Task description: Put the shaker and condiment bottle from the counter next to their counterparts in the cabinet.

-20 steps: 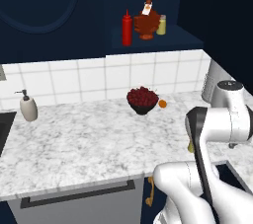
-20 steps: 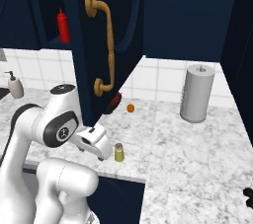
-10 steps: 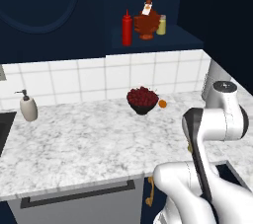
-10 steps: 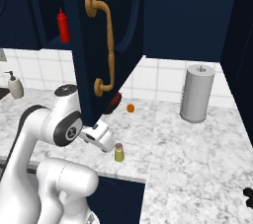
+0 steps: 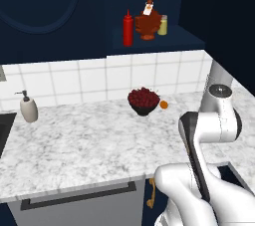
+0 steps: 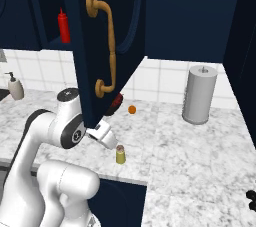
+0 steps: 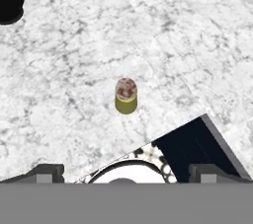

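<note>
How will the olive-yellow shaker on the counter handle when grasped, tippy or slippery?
The shaker is small and squat, standing upright on the flat counter, so it probably resists tipping. Its round, smooth-looking body could slip or twist between the fingers. Knocked over, it would likely roll, and it stands close to the counter edge.

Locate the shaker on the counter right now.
In the right base view the shaker stands upright near the counter's front edge, just below the gripper.

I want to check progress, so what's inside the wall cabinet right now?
On the cabinet shelf stand the red condiment bottle, a tall brown bottle and a pale yellow shaker. The compartment's far right is hidden behind the dark side panel.
</note>
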